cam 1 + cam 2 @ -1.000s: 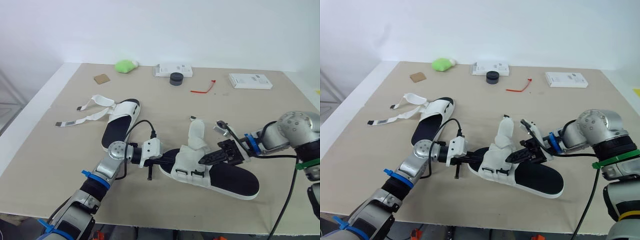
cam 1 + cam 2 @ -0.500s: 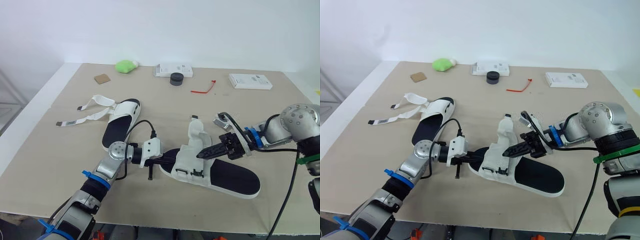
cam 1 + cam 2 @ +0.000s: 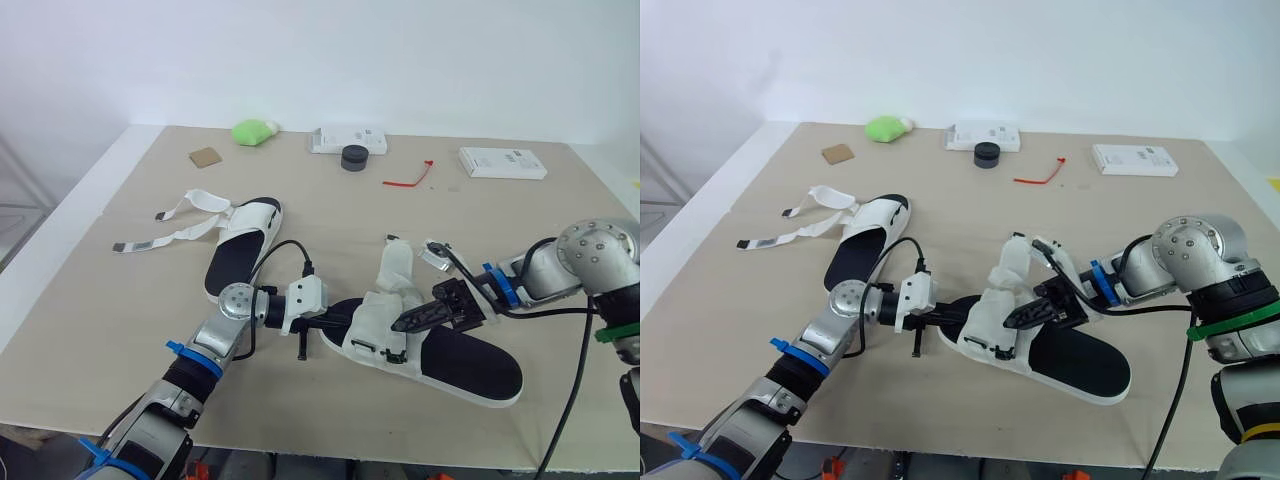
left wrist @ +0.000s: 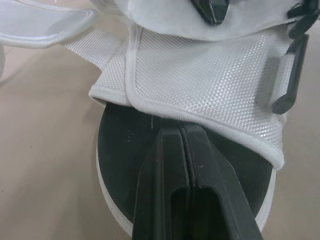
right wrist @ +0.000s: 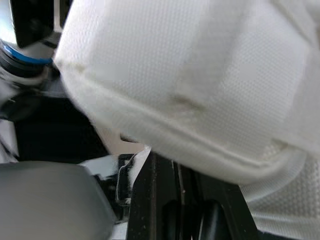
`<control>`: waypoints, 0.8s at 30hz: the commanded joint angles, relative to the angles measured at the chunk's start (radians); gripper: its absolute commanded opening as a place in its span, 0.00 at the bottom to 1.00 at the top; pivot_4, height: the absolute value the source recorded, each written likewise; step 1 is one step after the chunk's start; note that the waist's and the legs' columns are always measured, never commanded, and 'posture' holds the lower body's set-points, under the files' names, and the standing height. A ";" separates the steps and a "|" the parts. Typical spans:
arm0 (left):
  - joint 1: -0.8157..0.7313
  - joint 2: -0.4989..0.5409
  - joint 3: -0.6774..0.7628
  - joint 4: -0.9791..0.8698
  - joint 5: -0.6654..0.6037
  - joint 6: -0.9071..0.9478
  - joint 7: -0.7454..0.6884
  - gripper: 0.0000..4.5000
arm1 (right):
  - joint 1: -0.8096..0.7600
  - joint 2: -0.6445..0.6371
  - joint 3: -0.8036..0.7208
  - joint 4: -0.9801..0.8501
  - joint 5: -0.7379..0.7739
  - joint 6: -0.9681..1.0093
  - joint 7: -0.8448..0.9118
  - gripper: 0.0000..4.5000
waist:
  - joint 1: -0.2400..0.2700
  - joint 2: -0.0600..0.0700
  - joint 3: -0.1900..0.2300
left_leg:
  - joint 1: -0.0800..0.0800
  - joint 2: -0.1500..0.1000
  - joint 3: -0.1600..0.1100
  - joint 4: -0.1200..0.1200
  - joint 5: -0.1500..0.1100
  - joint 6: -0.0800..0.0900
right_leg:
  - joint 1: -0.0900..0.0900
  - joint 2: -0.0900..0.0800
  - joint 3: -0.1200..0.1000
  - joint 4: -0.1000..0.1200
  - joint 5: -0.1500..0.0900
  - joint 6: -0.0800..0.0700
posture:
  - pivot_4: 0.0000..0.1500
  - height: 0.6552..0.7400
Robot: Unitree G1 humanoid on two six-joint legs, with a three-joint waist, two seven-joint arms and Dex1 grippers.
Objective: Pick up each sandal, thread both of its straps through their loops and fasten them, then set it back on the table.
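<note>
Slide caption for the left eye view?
The left end effector rests on the near sandal; the right end effector is at its white strap.

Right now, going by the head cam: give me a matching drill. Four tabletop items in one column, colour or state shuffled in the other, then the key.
Items
1. plush toy
2. round puck
3. cable tie
4. far sandal

Colour or state
A. straps undone and splayed out sideways
B. red
C. green
D. black

Pairs: 1-C, 2-D, 3-B, 4-A
</note>
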 commanded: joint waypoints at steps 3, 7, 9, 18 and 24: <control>0.062 0.026 -0.068 0.140 0.104 0.067 0.019 0.00 | 0.003 0.021 -0.094 -0.046 0.016 0.019 0.044 0.02 | 0.000 0.000 0.000 | 0.000 0.000 0.000 0.000 0.000 0.000 | 0.000 0.000 0.000 0.000 0.000 0.000 | 1.00 1.00; 0.062 0.027 -0.069 0.137 0.105 0.069 0.019 0.00 | -0.004 0.020 -0.100 0.000 0.102 0.019 0.016 0.02 | 0.000 0.000 0.000 | 0.000 0.000 0.000 0.000 0.000 0.000 | 0.000 0.000 0.000 0.000 0.000 -0.001 | 1.00 1.00; 0.061 0.026 -0.070 0.137 0.106 0.071 0.020 0.00 | 0.006 0.009 -0.099 0.008 0.147 0.019 -0.009 0.02 | 0.000 0.000 0.000 | 0.000 0.001 0.000 0.000 0.000 0.000 | 0.000 0.000 0.000 0.000 0.000 -0.001 | 1.00 1.00; 0.073 0.028 -0.067 0.130 0.103 0.079 0.027 0.00 | 0.184 -0.018 -0.192 -0.171 0.229 -0.006 -0.200 0.02 | 0.000 -0.001 0.000 | 0.000 0.003 0.000 0.000 0.000 0.000 | 0.000 0.000 0.000 0.000 0.001 -0.001 | 1.00 1.00; 0.070 0.029 -0.068 0.137 0.105 0.080 0.026 0.00 | 0.303 0.003 -0.251 -0.311 0.217 -0.063 -0.268 0.02 | 0.000 -0.003 -0.004 | 0.002 0.003 0.001 0.000 0.000 0.000 | 0.001 0.001 -0.001 0.000 0.001 -0.001 | 1.00 1.00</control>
